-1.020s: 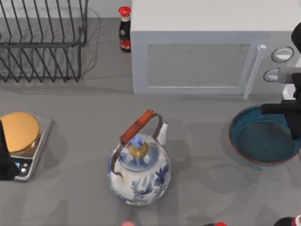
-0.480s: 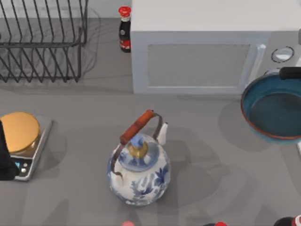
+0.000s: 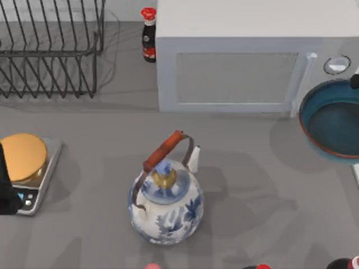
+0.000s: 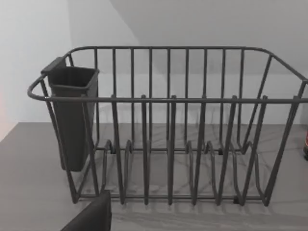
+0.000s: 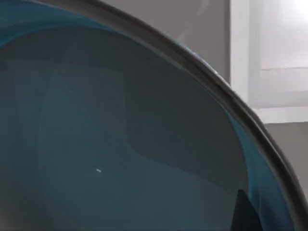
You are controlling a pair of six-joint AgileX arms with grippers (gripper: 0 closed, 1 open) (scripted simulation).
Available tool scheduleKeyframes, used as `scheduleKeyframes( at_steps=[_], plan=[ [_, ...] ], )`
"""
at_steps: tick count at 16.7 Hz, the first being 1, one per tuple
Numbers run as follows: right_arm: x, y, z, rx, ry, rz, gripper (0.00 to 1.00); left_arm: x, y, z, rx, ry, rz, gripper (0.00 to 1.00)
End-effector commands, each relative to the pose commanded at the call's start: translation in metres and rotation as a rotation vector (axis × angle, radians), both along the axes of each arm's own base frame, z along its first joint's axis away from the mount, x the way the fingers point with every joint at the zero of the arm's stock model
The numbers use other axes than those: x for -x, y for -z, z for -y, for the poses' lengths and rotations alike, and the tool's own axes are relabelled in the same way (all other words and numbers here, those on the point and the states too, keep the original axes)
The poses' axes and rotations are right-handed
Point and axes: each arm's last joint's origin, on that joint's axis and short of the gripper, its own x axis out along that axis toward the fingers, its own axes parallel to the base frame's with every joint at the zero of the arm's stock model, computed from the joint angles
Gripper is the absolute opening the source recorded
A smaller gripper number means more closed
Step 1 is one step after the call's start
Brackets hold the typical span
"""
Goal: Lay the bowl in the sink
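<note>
You are watching the bowl (image 3: 332, 124) rising and drifting — a second ago it was sitting on the counter (image 3: 247, 168) at the top view's right, below the microwave (image 3: 252, 61); now it is hanging higher and farther right, partly past the picture's edge and overlapping the microwave's lower right corner. Its shadow is lying apart from it on the counter, so it is off the surface. That means the pickup is looking done and the carry is under way, though only a corner of the sink is appearing yet, so you are judging the route partly blind.

Your right gripper (image 3: 355, 82) is showing as a dark bit at the bowl's far rim. You cannot tell how its fingers are set — the lift only suggests they are pinching the rim. The right wrist view is looking straight into the teal inside of the bowl (image 5: 120, 144), rim curving across.

The bowl is opening upward, roughly level, perhaps tipping a little. Being round, it is offering no long axis; its axis is standing near vertical.

Your left arm (image 3: 7, 185) is parked at the left edge beside the scale (image 3: 28, 168), its wrist camera facing the dish rack (image 4: 168, 125); its fingers cannot be judged either. The teapot (image 3: 165, 202) is standing well clear, mid-counter.
</note>
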Motion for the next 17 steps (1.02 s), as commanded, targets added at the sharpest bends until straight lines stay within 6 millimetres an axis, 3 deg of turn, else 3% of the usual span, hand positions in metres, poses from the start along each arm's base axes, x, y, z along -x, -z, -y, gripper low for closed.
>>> scheduleKeyframes(
  at_steps=[5, 11, 14, 17],
  plan=[
    [0.001, 0.024, 0.067, -0.099, 0.179, 0.242, 0.0, 0.0, 0.0, 0.0, 0.0, 0.0, 0.0, 1.0],
    [0.008, 0.07, 0.143, -0.115, 0.277, 0.724, 0.0, 0.0, 0.0, 0.0, 0.0, 0.0, 0.0, 1.0],
    [0.019, 0.082, 0.165, -0.06, 0.238, 0.984, 0.0, 0.0, 0.0, 0.0, 0.0, 0.0, 0.0, 1.0],
    [0.032, 0.084, 0.173, 0.007, 0.161, 1.197, 0.0, 0.0, 0.0, 0.0, 0.0, 0.0, 0.0, 1.0]
  ],
)
